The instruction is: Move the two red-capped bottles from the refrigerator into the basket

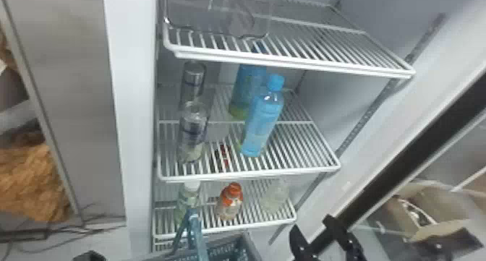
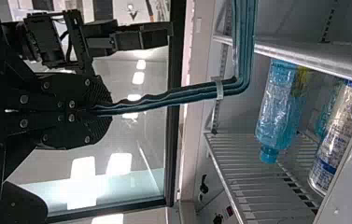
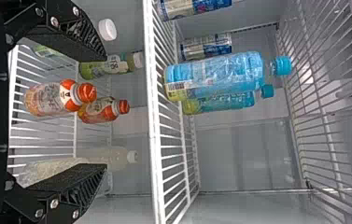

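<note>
Well, two red-capped bottles (image 3: 52, 98) stand, right gripper (image 1: 312, 226) gapes empty, left gripper (image 2: 104, 112) clamps handle (image 2: 190, 93).

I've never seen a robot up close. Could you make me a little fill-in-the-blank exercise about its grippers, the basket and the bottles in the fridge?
The left gripper is closed on the basket's ____.
Between the spread fingers of the right gripper there is ____.
The lower shelf holds ____ red-capped bottles.
On the shelf just above, the bottles have caps coloured ____.

Missing words: handle; nothing; two; blue
</note>
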`<action>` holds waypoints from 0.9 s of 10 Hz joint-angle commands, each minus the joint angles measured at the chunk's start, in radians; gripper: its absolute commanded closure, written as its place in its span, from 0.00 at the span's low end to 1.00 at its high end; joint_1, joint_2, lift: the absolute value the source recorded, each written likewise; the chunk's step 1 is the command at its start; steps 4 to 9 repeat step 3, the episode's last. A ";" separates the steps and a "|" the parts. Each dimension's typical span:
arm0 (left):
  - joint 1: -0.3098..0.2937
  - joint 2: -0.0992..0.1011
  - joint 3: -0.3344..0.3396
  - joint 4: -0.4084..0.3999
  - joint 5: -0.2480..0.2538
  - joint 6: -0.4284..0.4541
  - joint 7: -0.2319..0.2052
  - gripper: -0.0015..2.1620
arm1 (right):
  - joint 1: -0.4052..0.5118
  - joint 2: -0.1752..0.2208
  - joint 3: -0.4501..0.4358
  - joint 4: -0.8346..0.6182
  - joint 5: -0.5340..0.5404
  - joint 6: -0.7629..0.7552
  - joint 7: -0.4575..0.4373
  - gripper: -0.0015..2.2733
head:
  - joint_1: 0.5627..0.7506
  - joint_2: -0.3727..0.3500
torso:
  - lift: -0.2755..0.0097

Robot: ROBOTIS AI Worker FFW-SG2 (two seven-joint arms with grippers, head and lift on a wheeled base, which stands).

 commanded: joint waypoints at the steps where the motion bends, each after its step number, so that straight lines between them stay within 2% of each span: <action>1: -0.002 0.000 0.000 0.000 -0.001 0.004 0.000 0.56 | 0.000 0.007 -0.010 0.003 0.005 0.000 0.000 0.10 | 0.70 0.03 | 0.97; 9: -0.002 0.002 0.000 0.000 -0.005 0.006 0.000 0.56 | 0.000 0.009 -0.012 0.010 0.005 0.000 0.000 0.10 | 0.70 0.03 | 0.97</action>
